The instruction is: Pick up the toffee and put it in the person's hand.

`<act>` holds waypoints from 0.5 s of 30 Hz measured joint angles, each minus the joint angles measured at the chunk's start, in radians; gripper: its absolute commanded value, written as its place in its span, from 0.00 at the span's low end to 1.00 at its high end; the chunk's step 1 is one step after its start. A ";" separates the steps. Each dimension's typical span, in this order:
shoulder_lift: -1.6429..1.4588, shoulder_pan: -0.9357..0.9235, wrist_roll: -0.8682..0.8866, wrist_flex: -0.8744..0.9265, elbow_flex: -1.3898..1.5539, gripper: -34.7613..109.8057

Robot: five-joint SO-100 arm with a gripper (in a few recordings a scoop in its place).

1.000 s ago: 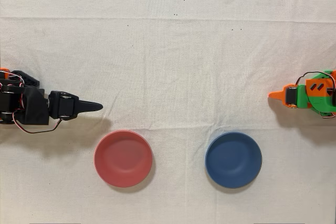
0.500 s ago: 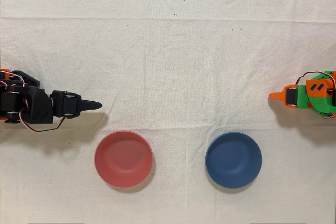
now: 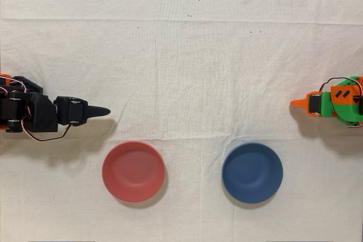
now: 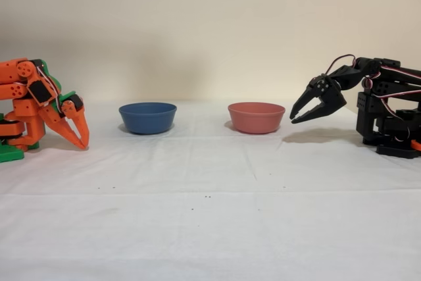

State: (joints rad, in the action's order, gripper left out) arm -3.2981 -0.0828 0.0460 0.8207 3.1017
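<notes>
Overhead view: the black arm's gripper (image 3: 100,111), at left centre, carries nothing, its jaws slightly parted in the fixed view (image 4: 304,110); no toffee can be made out, presumably light and slippery, best pinched across its round body.

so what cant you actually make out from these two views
- Red bowl and blue bowl insides: fixed view, their rims hide them.
- Black arm's base: overhead view, cut off by the left edge.
- Gripper opening: overhead view, it reads as a single dark point; the fixed view shows the jaws parted.
</notes>
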 measured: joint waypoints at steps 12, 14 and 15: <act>0.000 0.000 -0.009 -0.003 0.035 0.24; 0.000 0.011 -0.009 -0.003 0.041 0.24; 0.000 0.012 -0.009 -0.003 0.043 0.24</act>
State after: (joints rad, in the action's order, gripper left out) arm -3.2981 -0.0706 0.0368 0.8176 3.1447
